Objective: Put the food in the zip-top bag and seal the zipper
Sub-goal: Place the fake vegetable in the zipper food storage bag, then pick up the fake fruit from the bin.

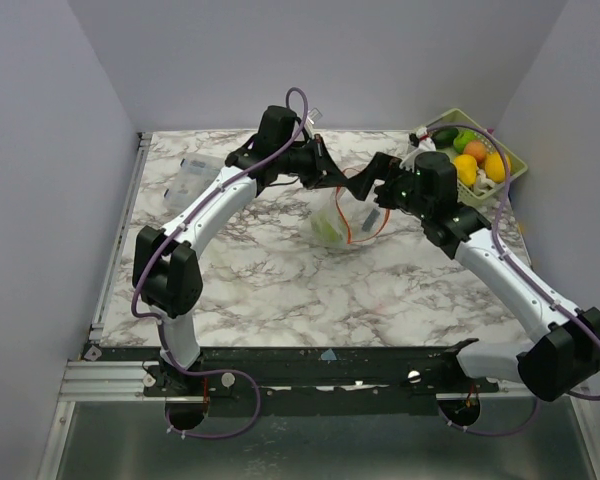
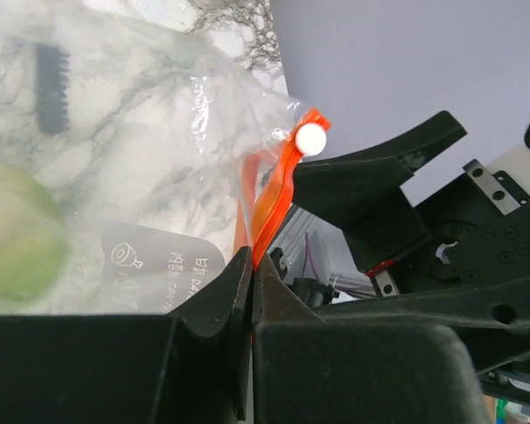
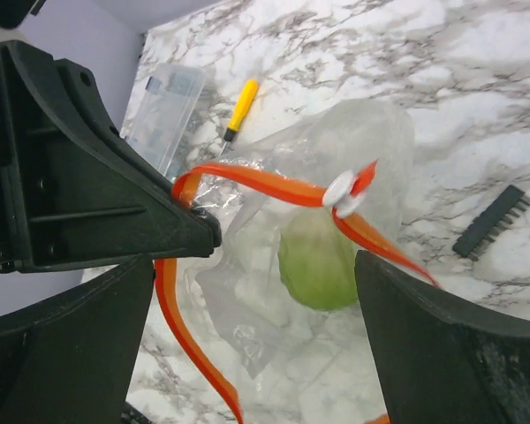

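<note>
The clear zip-top bag [image 1: 345,225] hangs over the table's middle with its mouth held up. A green food piece [image 3: 318,261] lies inside it. My left gripper [image 2: 253,258] is shut on the orange zipper [image 2: 274,190] just below the white slider [image 2: 310,139]. The right gripper [image 3: 256,340] stands open above the bag's mouth, its fingers [image 3: 450,353] well above the green piece and touching nothing. From above, the left gripper [image 1: 338,183] and the right gripper [image 1: 377,190] meet over the bag. More food [image 1: 477,160], yellow, orange and green, sits at the far right.
A pale green basket [image 1: 518,168] holds the loose food at the back right. A clear plastic box [image 3: 163,115] and a yellow-handled tool [image 3: 240,106] lie beyond the bag. A black comb-like strip [image 3: 493,221] lies on the marble table [image 1: 280,290] beside it.
</note>
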Tool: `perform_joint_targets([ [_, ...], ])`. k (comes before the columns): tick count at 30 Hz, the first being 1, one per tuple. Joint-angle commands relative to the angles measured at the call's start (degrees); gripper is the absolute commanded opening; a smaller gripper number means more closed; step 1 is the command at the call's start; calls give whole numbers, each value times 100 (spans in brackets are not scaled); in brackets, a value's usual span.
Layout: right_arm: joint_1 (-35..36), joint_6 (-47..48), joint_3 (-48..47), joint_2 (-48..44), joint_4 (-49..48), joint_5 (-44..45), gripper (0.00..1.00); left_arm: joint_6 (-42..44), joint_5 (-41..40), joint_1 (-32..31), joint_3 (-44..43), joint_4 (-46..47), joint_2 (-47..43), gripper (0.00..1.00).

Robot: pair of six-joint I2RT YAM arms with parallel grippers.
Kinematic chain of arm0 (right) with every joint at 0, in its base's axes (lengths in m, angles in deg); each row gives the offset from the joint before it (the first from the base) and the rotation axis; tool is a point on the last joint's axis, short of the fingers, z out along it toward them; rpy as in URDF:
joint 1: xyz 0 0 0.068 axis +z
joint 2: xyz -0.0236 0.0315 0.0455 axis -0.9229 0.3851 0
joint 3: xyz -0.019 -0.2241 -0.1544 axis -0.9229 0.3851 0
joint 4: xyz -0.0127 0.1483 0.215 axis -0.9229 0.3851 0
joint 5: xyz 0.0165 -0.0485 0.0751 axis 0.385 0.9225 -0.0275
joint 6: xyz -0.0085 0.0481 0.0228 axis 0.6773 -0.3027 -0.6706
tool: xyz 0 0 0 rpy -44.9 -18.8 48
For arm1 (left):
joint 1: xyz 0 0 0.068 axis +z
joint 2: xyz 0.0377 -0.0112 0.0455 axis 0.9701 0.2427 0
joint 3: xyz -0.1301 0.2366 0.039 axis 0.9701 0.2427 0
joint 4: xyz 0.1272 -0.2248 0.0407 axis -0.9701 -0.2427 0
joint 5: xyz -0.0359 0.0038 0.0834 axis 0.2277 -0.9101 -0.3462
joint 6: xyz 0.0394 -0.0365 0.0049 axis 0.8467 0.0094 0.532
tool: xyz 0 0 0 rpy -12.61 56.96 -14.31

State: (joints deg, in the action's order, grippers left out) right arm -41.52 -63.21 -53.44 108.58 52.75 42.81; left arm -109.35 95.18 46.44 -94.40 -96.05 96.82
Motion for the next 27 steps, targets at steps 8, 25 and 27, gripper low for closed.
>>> perform_joint_targets([
  [8,35,665,186,-744,1080,1260,95,-253,172,-10,152,266,-287,0],
  [25,-340,653,-558,-123,1587,2945,95,613,-370,-11,-49,-651,-464,0],
  [27,-614,667,-852,242,1582,3064,96,656,-472,-19,-104,-763,-435,0],
])
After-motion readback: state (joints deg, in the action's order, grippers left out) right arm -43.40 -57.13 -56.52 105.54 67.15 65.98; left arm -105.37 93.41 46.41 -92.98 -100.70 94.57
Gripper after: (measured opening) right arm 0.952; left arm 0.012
